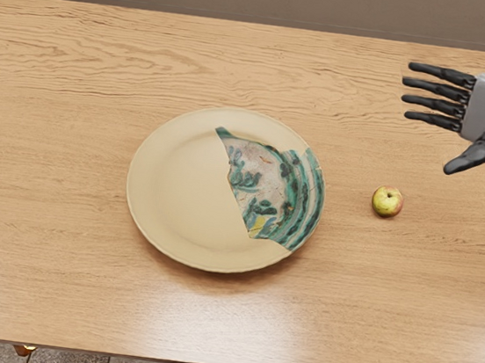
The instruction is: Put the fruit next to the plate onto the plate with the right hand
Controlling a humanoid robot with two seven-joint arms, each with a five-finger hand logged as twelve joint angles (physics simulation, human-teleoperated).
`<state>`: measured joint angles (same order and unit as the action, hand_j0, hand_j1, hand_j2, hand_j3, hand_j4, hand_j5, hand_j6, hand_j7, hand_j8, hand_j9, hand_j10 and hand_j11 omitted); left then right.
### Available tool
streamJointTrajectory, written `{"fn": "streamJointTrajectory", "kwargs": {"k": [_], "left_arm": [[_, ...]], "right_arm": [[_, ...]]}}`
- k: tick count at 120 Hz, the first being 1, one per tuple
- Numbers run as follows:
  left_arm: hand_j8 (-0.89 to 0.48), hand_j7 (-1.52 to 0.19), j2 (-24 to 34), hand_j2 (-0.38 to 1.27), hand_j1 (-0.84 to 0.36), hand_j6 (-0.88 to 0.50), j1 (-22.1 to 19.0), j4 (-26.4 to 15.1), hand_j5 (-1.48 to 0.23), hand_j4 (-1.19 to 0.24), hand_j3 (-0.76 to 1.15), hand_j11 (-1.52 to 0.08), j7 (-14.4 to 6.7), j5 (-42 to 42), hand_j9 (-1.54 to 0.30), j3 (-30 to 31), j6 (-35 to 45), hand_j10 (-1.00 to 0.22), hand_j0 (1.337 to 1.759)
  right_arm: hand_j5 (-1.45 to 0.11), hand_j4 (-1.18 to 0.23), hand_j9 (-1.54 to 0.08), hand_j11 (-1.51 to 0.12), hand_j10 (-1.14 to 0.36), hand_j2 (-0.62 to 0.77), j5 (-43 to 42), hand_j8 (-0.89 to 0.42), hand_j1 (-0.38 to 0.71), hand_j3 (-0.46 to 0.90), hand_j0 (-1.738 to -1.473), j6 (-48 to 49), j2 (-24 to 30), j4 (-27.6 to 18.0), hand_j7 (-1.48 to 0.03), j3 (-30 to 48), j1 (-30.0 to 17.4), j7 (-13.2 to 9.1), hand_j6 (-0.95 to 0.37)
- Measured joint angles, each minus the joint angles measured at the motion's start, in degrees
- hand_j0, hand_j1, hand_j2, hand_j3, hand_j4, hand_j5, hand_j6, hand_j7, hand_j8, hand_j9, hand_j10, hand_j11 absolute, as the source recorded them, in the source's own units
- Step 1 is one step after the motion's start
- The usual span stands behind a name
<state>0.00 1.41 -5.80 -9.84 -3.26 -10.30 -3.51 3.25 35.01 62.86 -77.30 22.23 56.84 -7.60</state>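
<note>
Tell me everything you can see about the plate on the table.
The plate is round, shallow and cream-coloured, glazed like ceramic. Its right part carries a green and blue painted pattern with a jagged edge. It lies flat near the middle of the wooden table, empty. The small apple sits apart to its right; nothing touches it but the table.

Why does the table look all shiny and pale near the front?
Head view: soft light bounces off the table near its front edge, a pale glare; plate and apple cast only faint shadows; the open right hand looks sharp, not blurred.
</note>
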Motion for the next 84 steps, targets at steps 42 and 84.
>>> {"fn": "streamJointTrajectory", "kwargs": {"k": [42, 84], "left_arm": [[-0.24, -0.32, 0.0, 0.05, 0.06, -0.24, 0.0, 0.0, -0.32, -0.24, 0.0, -0.32, 0.0, 0.0, -0.32, 0.0, 0.0, -0.24, 1.658], [-0.24, -0.32, 0.0, 0.05, 0.06, -0.24, 0.0, 0.0, -0.32, -0.24, 0.0, -0.32, 0.0, 0.0, -0.32, 0.0, 0.0, -0.24, 1.658]], "right_arm": [[-0.05, -0.03, -0.05, -0.05, -0.04, -0.01, -7.19, -0.04, -0.31, 0.0, -1.658, 0.01, 5.31, -5.75, -0.05, 2.85, 1.06, 1.1, -0.03], [-0.05, -0.04, -0.05, -0.05, -0.04, -0.01, -27.3, -0.04, -0.31, 0.0, -1.658, -12.25, 9.18, -20.07, -0.05, 3.02, 1.4, -5.97, -0.04]]}}
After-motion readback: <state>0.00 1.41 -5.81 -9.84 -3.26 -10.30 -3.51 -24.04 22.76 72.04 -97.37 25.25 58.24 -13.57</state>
